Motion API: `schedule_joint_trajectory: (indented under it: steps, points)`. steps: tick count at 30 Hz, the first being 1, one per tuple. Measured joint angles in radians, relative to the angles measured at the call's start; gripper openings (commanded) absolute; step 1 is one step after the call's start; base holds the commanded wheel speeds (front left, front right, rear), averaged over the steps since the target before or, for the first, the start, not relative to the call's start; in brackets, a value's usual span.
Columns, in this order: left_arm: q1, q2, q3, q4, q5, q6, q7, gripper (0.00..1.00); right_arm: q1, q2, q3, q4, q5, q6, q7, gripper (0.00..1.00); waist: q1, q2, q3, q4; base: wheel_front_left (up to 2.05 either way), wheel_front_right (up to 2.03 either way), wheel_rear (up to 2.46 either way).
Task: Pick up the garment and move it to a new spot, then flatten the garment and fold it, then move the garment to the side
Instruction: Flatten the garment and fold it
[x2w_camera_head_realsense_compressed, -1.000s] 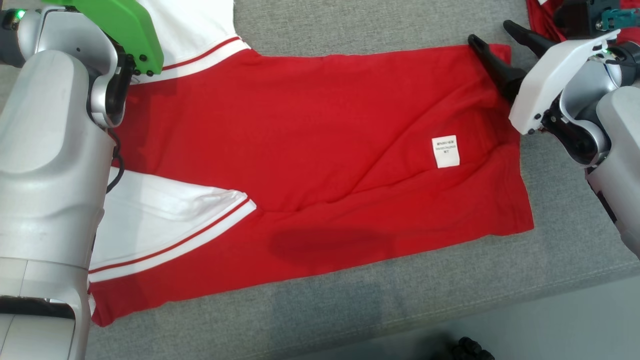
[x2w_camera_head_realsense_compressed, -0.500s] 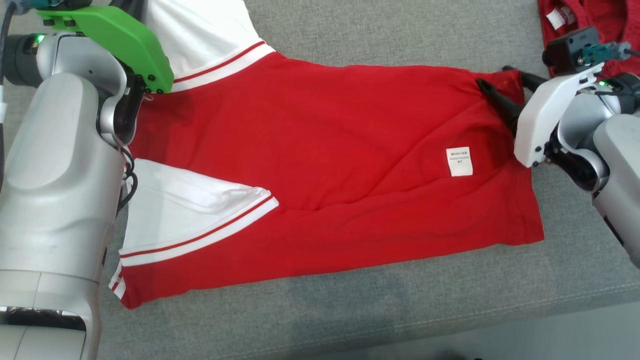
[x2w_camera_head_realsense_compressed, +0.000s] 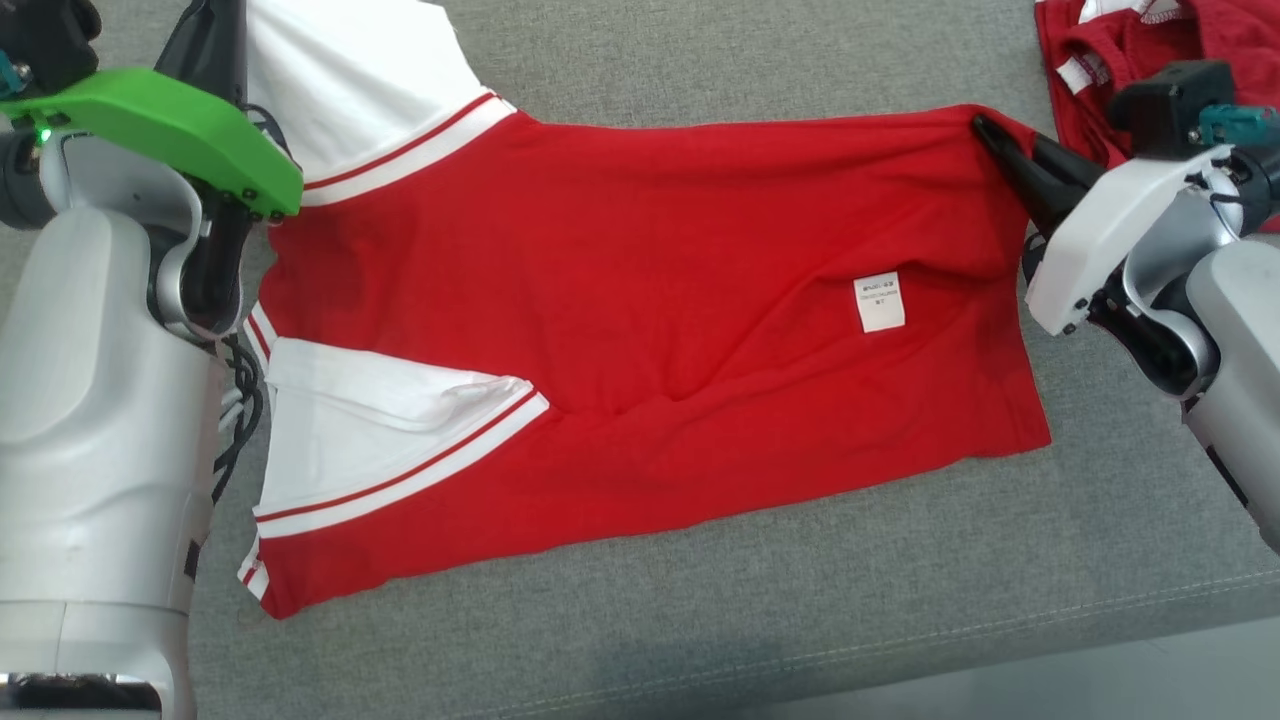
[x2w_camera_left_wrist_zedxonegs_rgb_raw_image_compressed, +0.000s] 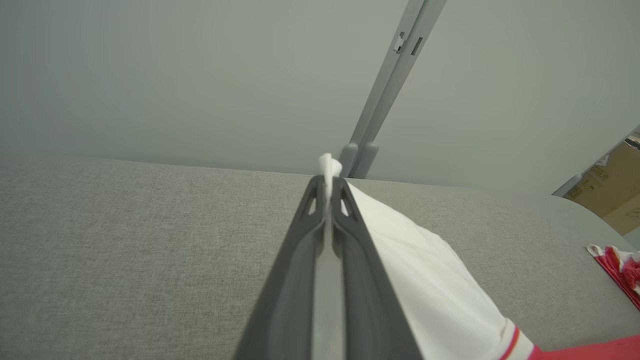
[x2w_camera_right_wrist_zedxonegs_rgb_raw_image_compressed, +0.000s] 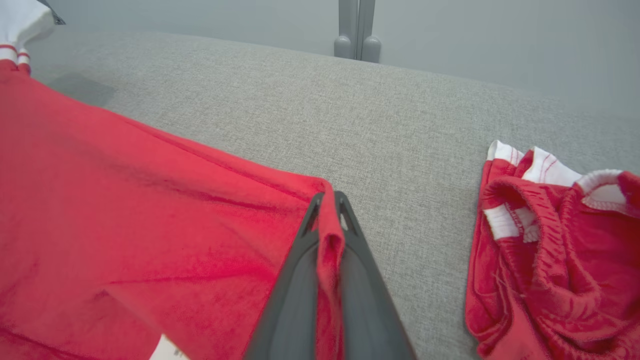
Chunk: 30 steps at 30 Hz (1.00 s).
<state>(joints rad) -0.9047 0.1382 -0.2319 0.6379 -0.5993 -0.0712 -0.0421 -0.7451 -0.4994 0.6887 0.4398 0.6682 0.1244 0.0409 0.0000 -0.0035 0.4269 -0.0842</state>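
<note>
We have the right gripper (x2w_camera_right_wrist_zedxonegs_rgb_raw_image_compressed: 327, 200) clenched on a red hem corner of the garment (x2w_camera_head_realsense_compressed: 640, 300), with cloth bunched between its fingers. The left gripper (x2w_camera_left_wrist_zedxonegs_rgb_raw_image_compressed: 330, 182) is pinched shut on the white sleeve edge, a tuft poking past the tips. The garment lies spread on the grey cushion (x2w_camera_head_realsense_compressed: 700, 620), its far edge running between both grippers and its white label (x2w_camera_head_realsense_compressed: 879, 301) facing up near the right one; crumpled red clothes (x2w_camera_right_wrist_zedxonegs_rgb_raw_image_compressed: 550, 260) sit apart, to the right.

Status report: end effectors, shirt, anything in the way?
Left end effector shut on shirt sleeve; right end effector shut on its far hem corner. Crumpled red garment nearby, apart.
</note>
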Motion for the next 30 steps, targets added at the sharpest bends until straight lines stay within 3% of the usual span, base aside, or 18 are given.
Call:
schedule_joint_trajectory:
  steps: [7, 14, 22, 30]
  points:
    - [0.164, -0.012, 0.036, -0.091, -0.044, -0.012, -0.104, 0.0, 0.121, -0.006, -0.016, -0.004, -0.01, -0.002, -0.146, 0.0, 0.0, 0.0, -0.048, 0.015, 0.0, 0.0, 0.0]
    - [0.37, -0.057, 0.066, -0.171, -0.088, -0.012, -0.179, 0.0, 0.246, -0.012, -0.032, -0.001, -0.029, -0.032, -0.299, 0.0, 0.0, 0.0, -0.099, 0.044, 0.0, 0.0, 0.0]
    - [0.596, -0.067, 0.068, -0.227, -0.129, 0.002, -0.177, 0.0, 0.389, 0.004, -0.006, 0.015, -0.056, -0.049, -0.303, 0.0, 0.0, 0.0, -0.162, 0.076, 0.0, 0.0, 0.0]
    - [0.731, -0.067, 0.032, -0.294, -0.132, 0.011, -0.152, 0.0, 0.406, 0.013, 0.009, 0.027, -0.115, -0.064, -0.298, 0.01, 0.0, 0.0, -0.193, 0.088, 0.0, 0.0, 0.0]
